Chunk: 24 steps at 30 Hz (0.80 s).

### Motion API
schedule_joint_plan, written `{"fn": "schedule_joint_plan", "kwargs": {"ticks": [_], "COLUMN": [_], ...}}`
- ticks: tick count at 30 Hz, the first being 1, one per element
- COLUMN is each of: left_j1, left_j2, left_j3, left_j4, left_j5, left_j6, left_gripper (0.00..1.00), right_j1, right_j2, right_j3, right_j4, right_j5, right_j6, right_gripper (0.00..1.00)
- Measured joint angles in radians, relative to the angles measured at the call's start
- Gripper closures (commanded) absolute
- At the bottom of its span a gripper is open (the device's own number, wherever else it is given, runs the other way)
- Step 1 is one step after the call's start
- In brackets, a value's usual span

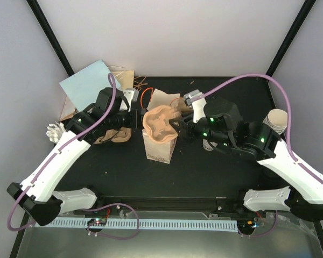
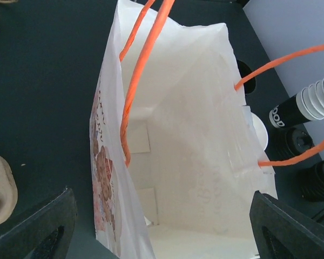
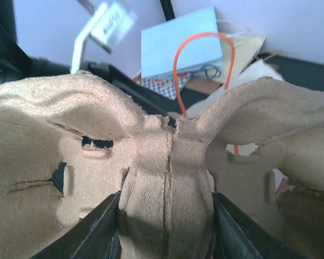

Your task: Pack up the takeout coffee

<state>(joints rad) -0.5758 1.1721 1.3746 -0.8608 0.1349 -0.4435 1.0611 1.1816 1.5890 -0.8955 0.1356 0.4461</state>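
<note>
Coffee cups point(image 2: 318, 181), without lids, stand on the table point(image 2: 43, 81) outside the bag point(image 2: 194, 140), just past its right wall. That bag stands open, orange handles point(image 2: 146, 70) up, and only white walls and folds show within. Left claw point(image 2: 162, 221) hangs spread wide over the mouth, gripping nothing. Right claw point(image 3: 166, 216) pinches the tray point(image 3: 70, 129) by its centre rib, its pockets showing only pulp, close by the bag.
</note>
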Motion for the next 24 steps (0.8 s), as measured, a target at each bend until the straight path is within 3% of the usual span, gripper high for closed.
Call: {"fn": "schedule_joint_plan", "kwargs": {"ticks": [5,14,21,24], "left_j1": [0.000,-0.017,-0.020,-0.020], "left_j2": [0.023,0.096,0.180,0.204], "left_j3": [0.000,0.045,0.096,0.097], "left_j4": [0.012,-0.011,-0.054,-0.069], "left_j5": [0.000,-0.085,-0.159,-0.159], "left_j6": [-0.001,-0.004,-0.001,-0.002], "left_gripper": [0.11,0.21,0.34,0.46], "right_j1": [-0.037,-0.071,-0.074,-0.074], "right_j2": [-0.009,-0.018,-0.021,-0.031], "right_j3": [0.045,0.069,0.069,0.069], "right_j4": [0.032,0.060,0.069,0.083], "right_j5": [0.015,0.071,0.074,0.074], "right_j6": [-0.023,-0.041,-0.049,-0.061], "right_gripper": [0.56,0.56,0.56,0.56]}}
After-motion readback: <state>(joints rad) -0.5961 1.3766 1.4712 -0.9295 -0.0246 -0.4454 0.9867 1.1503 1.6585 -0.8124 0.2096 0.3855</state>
